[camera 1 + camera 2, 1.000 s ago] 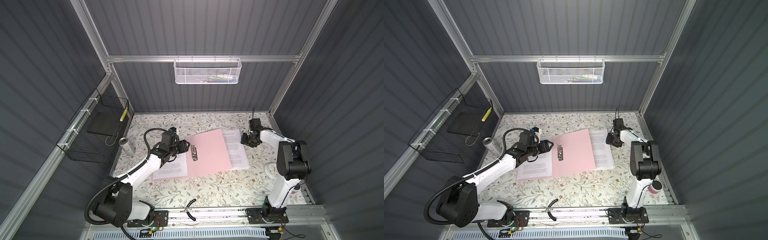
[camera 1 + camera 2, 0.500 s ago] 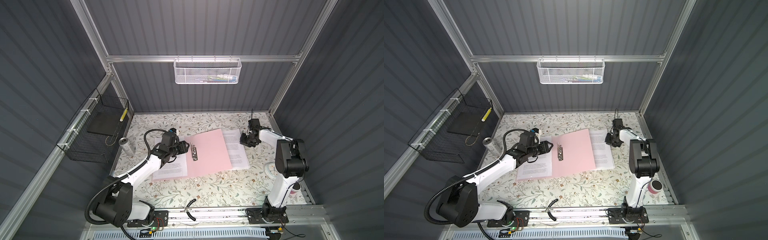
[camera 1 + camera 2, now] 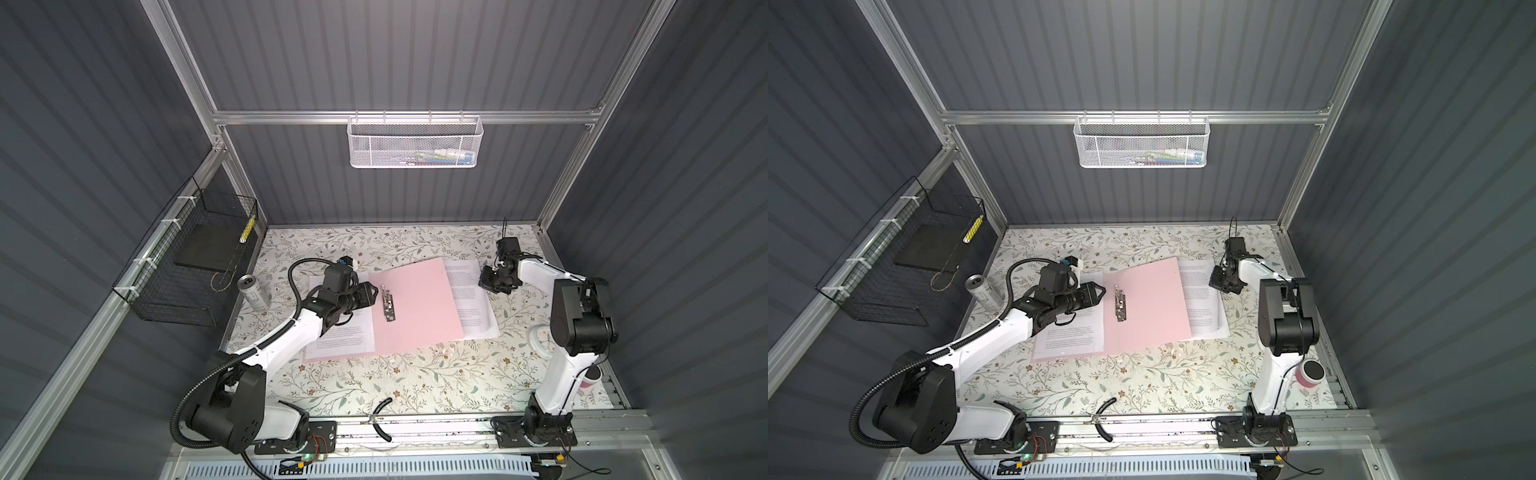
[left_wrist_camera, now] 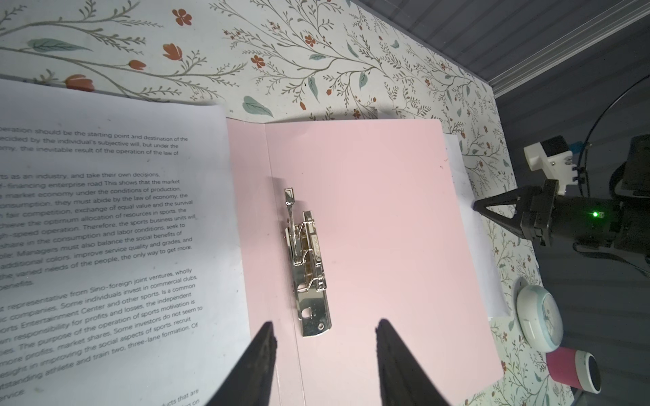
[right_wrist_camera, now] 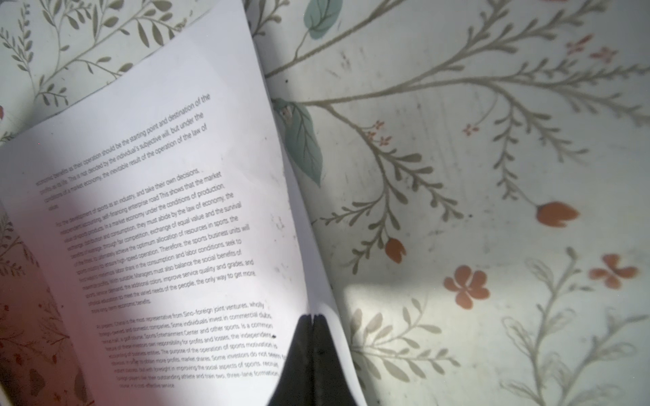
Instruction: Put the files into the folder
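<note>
Folder point(image 3: 415, 307) lay open and flat on the flowered table point(image 3: 374, 386), inside up, with the metal clip point(image 3: 388, 305) just right of the fold. Left paper point(image 3: 345, 336) sat on the left cover, text up. Right papers point(image 3: 471, 299) lay partly under the right cover, outer part sticking out past its edge.

Right gripper point(image 3: 486, 281) was at that outer edge, pressed together on the right papers. Its wrist view showed the fingertips point(image 5: 302, 344) closed, with the paper edge curled up around them.

Left gripper point(image 3: 373, 293) hung over the left paper's inner edge by the fold, spread and holding nothing. In its wrist view the fingers point(image 4: 260, 358) stood either side of the fold and the clip's near end. The tips were well above the folder. The two grippers were well apart, with the right cover between them.
</note>
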